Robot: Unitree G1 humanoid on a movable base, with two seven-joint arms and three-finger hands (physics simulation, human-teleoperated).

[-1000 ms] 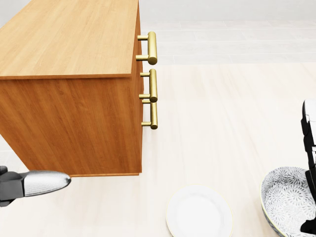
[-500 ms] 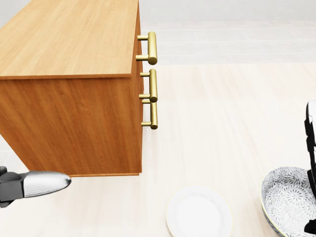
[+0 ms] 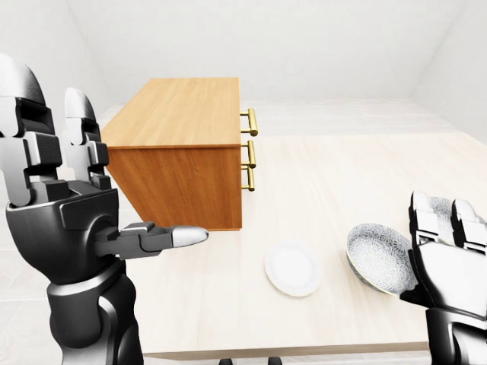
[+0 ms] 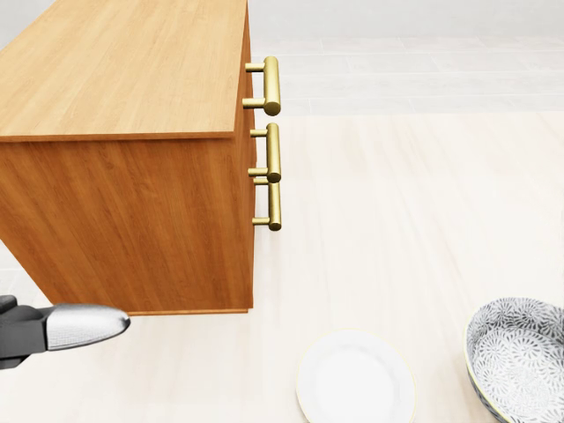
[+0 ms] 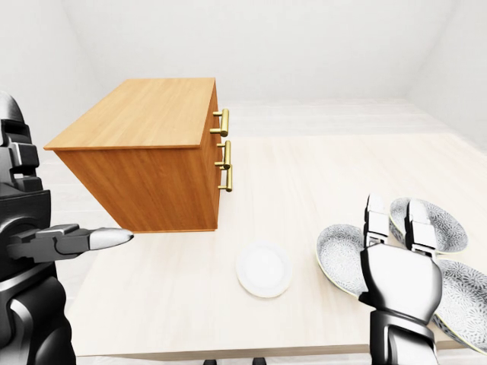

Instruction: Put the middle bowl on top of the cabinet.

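1. Biggest change: a second ago the right robot hand (image 5: 399, 280) was a black shape on the right edge of the head view, covering part of the bowl nearest the plate (image 4: 515, 357). It has now slid out of that view, so the bowl shows unblocked.
2. The cabinet (image 4: 123, 70), plate (image 4: 355, 379) and counter (image 4: 397, 220) haven't budged. The left robot hand (image 3: 65, 228) has its silver fingertip (image 4: 84, 326) a hair further right.
3. All three patterned bowls sit by the counter's near right corner, none on the cabinet. Behind the first is the upper bowl (image 5: 441, 220); to the first's right is the lower-right bowl (image 5: 468, 296). Can't tell which one counts as the middle. Only pattern shows inside them, and the plate is plain white.
4. The right robot hand is spread wide with its fingers upright, gripping nothing. In the right-eye view it stands in among the bowls, but I can't tell if it touches any.
5. The left robot hand is also spread and carrying nothing, raised off the counter's left edge.
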